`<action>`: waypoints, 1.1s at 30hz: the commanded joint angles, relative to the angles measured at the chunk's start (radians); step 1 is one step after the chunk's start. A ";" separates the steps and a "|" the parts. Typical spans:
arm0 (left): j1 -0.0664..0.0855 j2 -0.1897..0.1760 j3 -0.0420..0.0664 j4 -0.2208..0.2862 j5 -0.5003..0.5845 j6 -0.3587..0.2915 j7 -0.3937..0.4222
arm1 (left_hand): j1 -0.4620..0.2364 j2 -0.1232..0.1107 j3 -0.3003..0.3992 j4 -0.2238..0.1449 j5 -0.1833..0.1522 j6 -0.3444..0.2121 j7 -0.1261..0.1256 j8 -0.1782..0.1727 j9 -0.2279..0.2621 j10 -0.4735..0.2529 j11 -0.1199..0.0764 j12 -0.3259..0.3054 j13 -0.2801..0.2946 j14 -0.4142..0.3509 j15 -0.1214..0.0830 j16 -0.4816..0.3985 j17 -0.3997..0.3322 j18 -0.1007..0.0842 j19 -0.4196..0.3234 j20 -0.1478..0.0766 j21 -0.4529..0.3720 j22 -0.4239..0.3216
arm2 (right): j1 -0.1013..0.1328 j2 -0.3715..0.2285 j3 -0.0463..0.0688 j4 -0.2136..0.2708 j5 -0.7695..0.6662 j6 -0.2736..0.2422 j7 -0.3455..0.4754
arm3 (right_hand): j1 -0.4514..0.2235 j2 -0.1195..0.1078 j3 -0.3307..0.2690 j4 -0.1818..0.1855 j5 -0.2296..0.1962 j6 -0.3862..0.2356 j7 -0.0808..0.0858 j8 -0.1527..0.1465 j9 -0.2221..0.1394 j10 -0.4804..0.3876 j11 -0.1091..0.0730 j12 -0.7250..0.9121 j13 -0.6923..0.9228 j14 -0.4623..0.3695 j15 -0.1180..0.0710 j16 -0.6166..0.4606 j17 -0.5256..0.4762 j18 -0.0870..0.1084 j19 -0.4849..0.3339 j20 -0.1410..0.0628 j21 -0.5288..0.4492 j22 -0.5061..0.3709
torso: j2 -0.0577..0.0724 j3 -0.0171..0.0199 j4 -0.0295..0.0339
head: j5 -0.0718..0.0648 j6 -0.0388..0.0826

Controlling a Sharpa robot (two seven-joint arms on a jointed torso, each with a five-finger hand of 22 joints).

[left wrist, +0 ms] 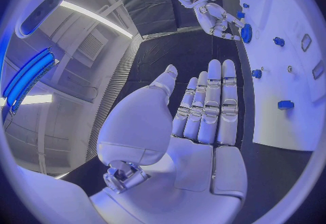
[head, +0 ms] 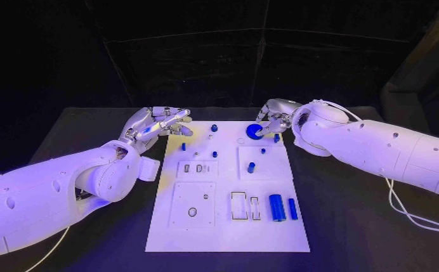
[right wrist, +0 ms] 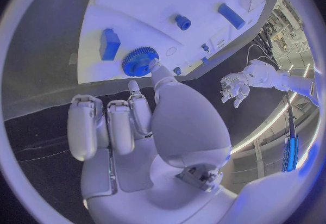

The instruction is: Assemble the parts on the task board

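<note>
No writing or brand mark can be read on anything here; the white task board (head: 229, 234) lies lengthwise in the middle of the black table (head: 356, 234), and on its near half, toward four o'clock from the board's centre, a large blue cylinder (head: 276, 208) lies beside a slimmer blue bar (head: 293, 208), with pale rectangular slots just at their nine o'clock side; farther up, near the board's centre, a short blue peg (head: 250, 167) lies on a raised white square; beyond it small blue studs stand scattered over the far half; at the far edge, about twelve o'clock, sits the blue gear (head: 252, 130), its toothed rim plain in the right wrist view (right wrist: 140, 61); the right hand (head: 275, 117) is at the gear, thumb tip touching its rim while the other fingers curl in short of it, so whether it truly grips the gear I cannot tell; the left hand (head: 155, 124) hovers at the board's far corner toward ten o'clock, released, fingers straight and holding nothing.
</note>
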 commanded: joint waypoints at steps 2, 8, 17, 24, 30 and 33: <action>0.001 0.002 0.001 0.000 -0.005 0.014 0.003 | 0.009 0.001 0.000 -0.005 0.006 0.005 0.004 -0.005 -0.002 0.001 0.001 -0.006 -0.001 0.001 0.005 -0.006 0.001 0.013 0.005 -0.001 -0.006 -0.001 | 0.000 0.008 0.001 -0.006 -0.039 0.020 -0.010 | 0.010 0.002 0.001 -0.006 -0.001 -0.008 -0.001 0.007 0.000 0.009 0.000 0.007 0.065 0.067 0.008 0.005 0.066 -0.015 0.028 0.005 0.006 0.074 | 0.000 0.0000 -0.0001 | 0.000 -0.002; 0.001 0.003 0.001 -0.001 -0.005 0.015 0.003 | 0.010 0.002 0.001 -0.006 0.006 0.006 0.003 -0.005 -0.002 0.002 0.001 -0.006 -0.001 0.001 0.004 -0.007 0.002 0.013 0.005 -0.001 -0.007 -0.001 | -0.003 0.016 0.000 -0.007 -0.051 0.036 -0.010 | 0.019 0.007 0.003 -0.013 -0.007 -0.005 -0.003 0.013 0.000 0.022 0.000 0.028 0.087 0.068 0.008 0.007 0.071 -0.016 0.030 0.005 0.008 0.080 | 0.000 0.0000 -0.0007 | 0.001 -0.006; 0.001 0.003 0.001 -0.002 -0.005 0.017 0.001 | 0.010 0.002 0.001 -0.006 0.006 0.006 0.003 -0.005 -0.002 0.002 0.001 -0.006 -0.001 0.001 0.004 -0.007 0.002 0.013 0.005 -0.001 -0.007 -0.001 | -0.007 0.019 0.000 -0.010 -0.066 0.047 -0.011 | 0.034 0.019 0.016 -0.025 -0.018 0.013 -0.005 0.029 0.002 0.027 -0.003 0.039 0.099 0.068 0.006 0.009 0.075 -0.017 0.031 0.004 0.011 0.084 | 0.000 0.0004 -0.0009 | 0.002 -0.006; 0.001 0.003 0.001 -0.002 -0.005 0.017 0.000 | 0.010 0.002 0.001 -0.006 0.006 0.006 0.003 -0.005 -0.002 0.002 0.001 -0.006 -0.001 0.001 0.004 -0.007 0.002 0.013 0.005 -0.001 -0.007 -0.001 | -0.009 0.020 0.000 -0.012 -0.085 0.043 -0.017 | 0.062 0.051 0.057 -0.050 -0.036 0.053 -0.011 0.049 0.004 0.030 -0.008 0.044 0.106 0.068 0.001 0.010 0.078 -0.017 0.032 0.000 0.013 0.088 | -0.001 0.0001 -0.0001 | 0.001 -0.009; 0.001 0.002 0.001 -0.003 -0.005 0.017 0.000 | 0.010 0.002 0.001 -0.006 0.006 0.006 0.003 -0.005 -0.002 0.002 0.001 -0.006 -0.001 0.001 0.004 -0.007 0.002 0.013 0.005 -0.001 -0.007 -0.001 | -0.009 0.022 0.000 -0.008 -0.097 0.002 -0.011 | 0.075 0.092 0.115 -0.064 -0.041 0.105 -0.024 0.060 0.003 0.041 -0.020 0.055 0.120 0.068 -0.007 0.009 0.078 -0.017 0.032 -0.006 0.013 0.089 | 0.000 0.0003 0.0009 | 0.002 -0.009; 0.001 0.001 0.001 -0.003 -0.005 0.017 0.000 | 0.010 0.002 0.001 -0.006 0.006 0.006 0.003 -0.005 -0.002 0.002 0.001 -0.006 -0.001 0.001 0.004 -0.007 0.002 0.013 0.005 -0.001 -0.007 -0.001 | -0.010 0.023 0.000 0.000 -0.108 -0.039 -0.004 | 0.074 0.098 0.135 -0.070 -0.043 0.128 -0.031 0.063 0.003 0.048 -0.026 0.063 0.129 0.069 -0.012 0.010 0.082 -0.018 0.032 -0.010 0.014 0.091 | -0.001 0.0006 -0.0001 | 0.004 -0.009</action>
